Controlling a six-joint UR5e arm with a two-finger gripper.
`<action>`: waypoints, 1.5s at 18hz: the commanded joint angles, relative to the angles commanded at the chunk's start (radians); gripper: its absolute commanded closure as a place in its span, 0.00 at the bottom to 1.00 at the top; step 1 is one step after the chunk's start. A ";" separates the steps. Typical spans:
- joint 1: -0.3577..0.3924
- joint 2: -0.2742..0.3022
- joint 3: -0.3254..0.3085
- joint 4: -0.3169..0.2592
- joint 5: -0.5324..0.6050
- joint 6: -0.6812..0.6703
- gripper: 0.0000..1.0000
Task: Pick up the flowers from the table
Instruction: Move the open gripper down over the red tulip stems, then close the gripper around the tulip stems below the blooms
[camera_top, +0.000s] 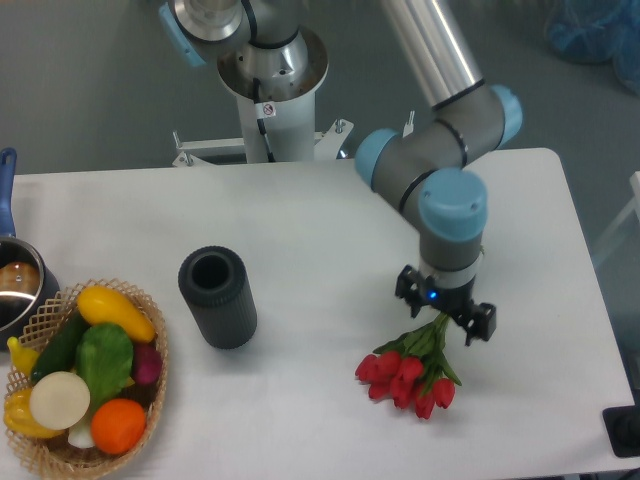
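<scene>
The gripper hangs over the stems of the flowers, its two dark fingers spread to either side of them; whether they touch the stems cannot be made out. The flowers lie flat on the table, toward its front right part: a small bunch of red tulip heads pointing to the front, green leaves above them, the stems running up under the gripper and hidden by it. Well to the left a dark ribbed cylinder stands upright with its mouth open and dark inside. At the left front corner a woven basket holds yellow, green, white, orange and dark red vegetables. Beside it, at the left edge, sits a metal pot with a blue handle
</scene>
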 joint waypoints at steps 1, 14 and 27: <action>-0.008 -0.011 0.000 0.000 0.000 0.002 0.00; -0.012 -0.020 -0.025 0.000 0.005 -0.003 0.86; 0.072 0.058 -0.005 -0.006 0.009 -0.081 0.99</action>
